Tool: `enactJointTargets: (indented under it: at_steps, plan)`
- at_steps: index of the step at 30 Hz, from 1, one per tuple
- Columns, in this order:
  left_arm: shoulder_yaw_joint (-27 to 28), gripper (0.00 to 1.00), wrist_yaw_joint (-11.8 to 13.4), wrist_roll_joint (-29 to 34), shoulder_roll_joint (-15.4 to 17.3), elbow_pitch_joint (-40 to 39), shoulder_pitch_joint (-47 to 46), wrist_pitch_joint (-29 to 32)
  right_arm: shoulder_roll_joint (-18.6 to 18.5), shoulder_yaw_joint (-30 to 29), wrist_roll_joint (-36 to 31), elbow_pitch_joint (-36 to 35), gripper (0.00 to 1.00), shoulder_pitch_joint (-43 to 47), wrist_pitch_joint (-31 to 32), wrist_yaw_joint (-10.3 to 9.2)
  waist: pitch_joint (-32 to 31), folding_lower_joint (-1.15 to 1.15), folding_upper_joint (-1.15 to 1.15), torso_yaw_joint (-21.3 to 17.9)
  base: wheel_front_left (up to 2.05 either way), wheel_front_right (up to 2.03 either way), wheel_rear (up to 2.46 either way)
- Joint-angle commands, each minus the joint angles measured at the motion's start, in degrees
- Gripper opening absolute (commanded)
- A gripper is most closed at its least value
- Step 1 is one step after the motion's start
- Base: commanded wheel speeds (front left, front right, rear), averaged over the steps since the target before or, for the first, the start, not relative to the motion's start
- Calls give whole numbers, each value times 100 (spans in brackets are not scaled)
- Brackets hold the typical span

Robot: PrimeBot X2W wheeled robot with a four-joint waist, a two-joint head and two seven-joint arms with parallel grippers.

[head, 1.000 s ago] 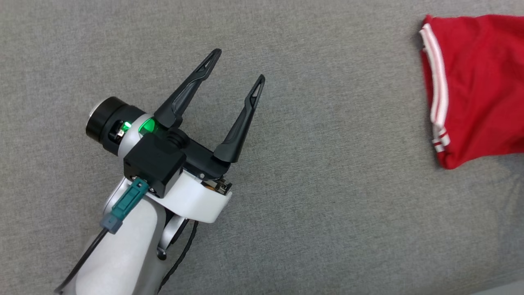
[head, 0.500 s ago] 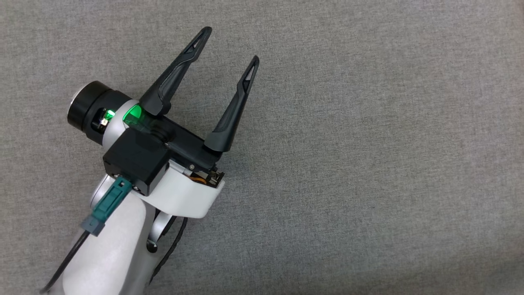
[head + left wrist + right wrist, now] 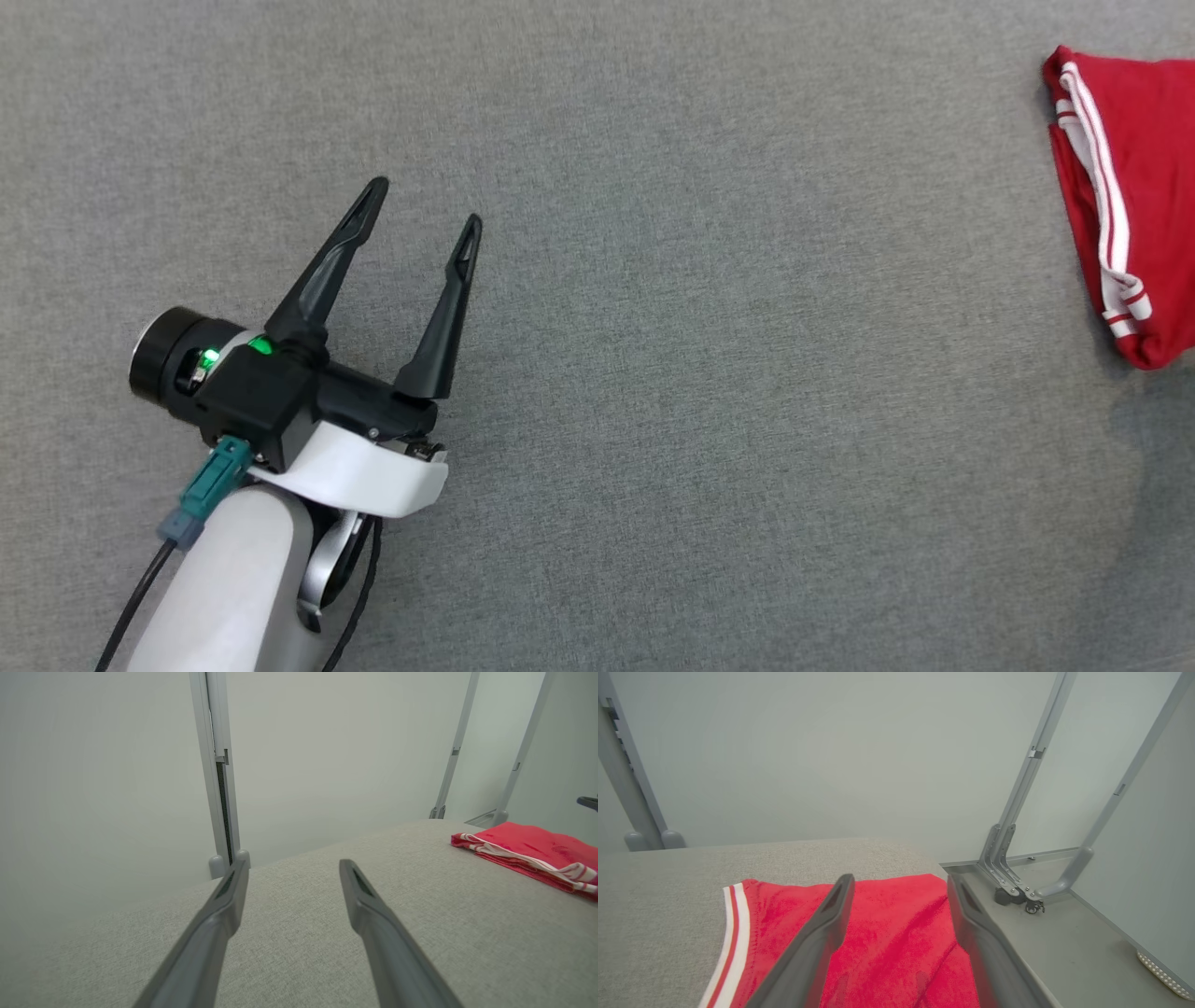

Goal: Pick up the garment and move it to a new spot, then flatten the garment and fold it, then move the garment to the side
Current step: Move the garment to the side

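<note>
While the left gripper hangs at the near left, fingers spread wide and empty, the bare grey cloth surface runs broad to its right. Farther off, the folded red garment lies at the surface's right edge, beneath the right gripper, whose fingers are wide apart and hold nothing.

the garment is bright red, with white stripes along one edge. the desk is covered in plain grey cloth with a fine speckled weave. the left gripper has black jaws, a small green light and a white arm with a blue-green plug. the right gripper has dark grey jaws. the wall is pale grey-green and its poles are light grey.
</note>
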Motion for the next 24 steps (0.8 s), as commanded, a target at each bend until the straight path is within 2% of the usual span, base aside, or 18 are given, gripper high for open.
enactJointTargets:
  at_steps: [1, 8, 11, 17, 24]
  plan:
    - [106, 100, 78, -98, 43, 53, 169, -38, 265, -92, -146, -406, 100, 313, -26, -12, -348, 0, 0, -32, 0, 0, 0]
    - [435, 100, 355, -331, 47, 298, 655, -162, 1188, 111, -645, -1662, 100, 1280, -15, -12, -877, 0, 0, 213, 0, 0, 0]
    - [529, 100, 422, -408, 49, 390, 792, -197, 1372, 287, -735, -1860, 100, 1494, -16, -12, -1018, 0, 0, 339, 0, 0, 0]
    - [728, 100, 541, -587, 27, 649, 1123, -301, 1703, 707, -863, -2265, 100, 1978, 140, -12, -1344, 0, 0, 839, 0, 0, 0]
    - [925, 100, 626, -737, 68, 938, 1482, -373, 1888, 1079, -855, -2621, 100, 2337, 438, -12, -1676, 0, 0, 1139, 0, 0, 0]
